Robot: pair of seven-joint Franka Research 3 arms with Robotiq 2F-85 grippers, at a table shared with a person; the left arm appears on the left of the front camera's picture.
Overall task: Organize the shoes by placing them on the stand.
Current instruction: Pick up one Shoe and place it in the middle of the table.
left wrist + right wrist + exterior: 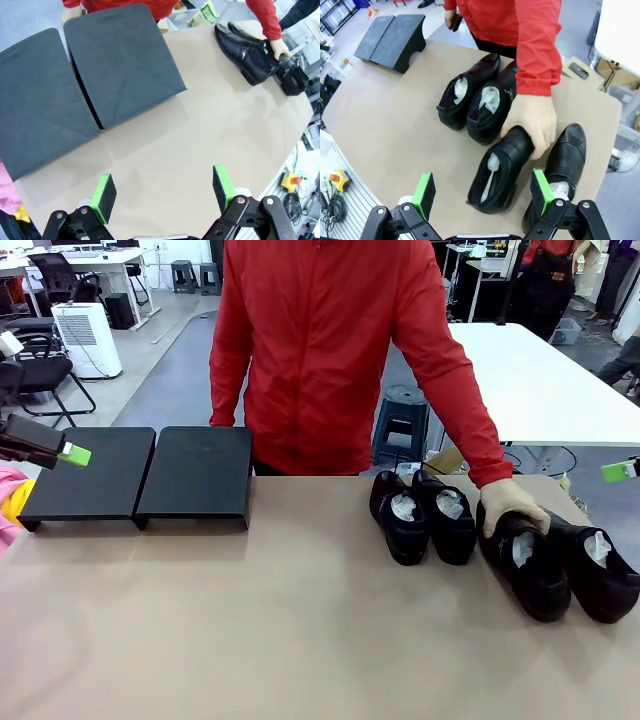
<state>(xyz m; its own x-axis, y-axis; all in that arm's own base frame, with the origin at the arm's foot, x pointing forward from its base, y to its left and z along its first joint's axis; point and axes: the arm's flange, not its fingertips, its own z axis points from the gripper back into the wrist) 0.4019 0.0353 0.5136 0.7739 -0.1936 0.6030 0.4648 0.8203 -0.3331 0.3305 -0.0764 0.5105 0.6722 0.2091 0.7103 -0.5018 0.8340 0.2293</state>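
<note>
Four black glossy shoes stuffed with white paper stand on the tan table at the right: one pair [424,515] side by side, and farther right two more [530,565] [603,572]. A person's hand [512,505] grips the toe end of the third shoe [502,167]. The black two-section stand [150,476] sits bare at the back left. My left gripper [70,453] hovers open at the stand's left end, high above the table [165,192]. At the table's right edge, above the two right-hand shoes, my right gripper [482,192] [620,470] hangs open. Neither gripper holds anything.
The person in a red jacket [330,350] stands at the far edge, mid-table. A blue stool [402,420] and a white table [540,380] lie behind. Pink and yellow cloth [10,502] shows at the left edge. Bare tabletop [300,620] stretches between stand and shoes.
</note>
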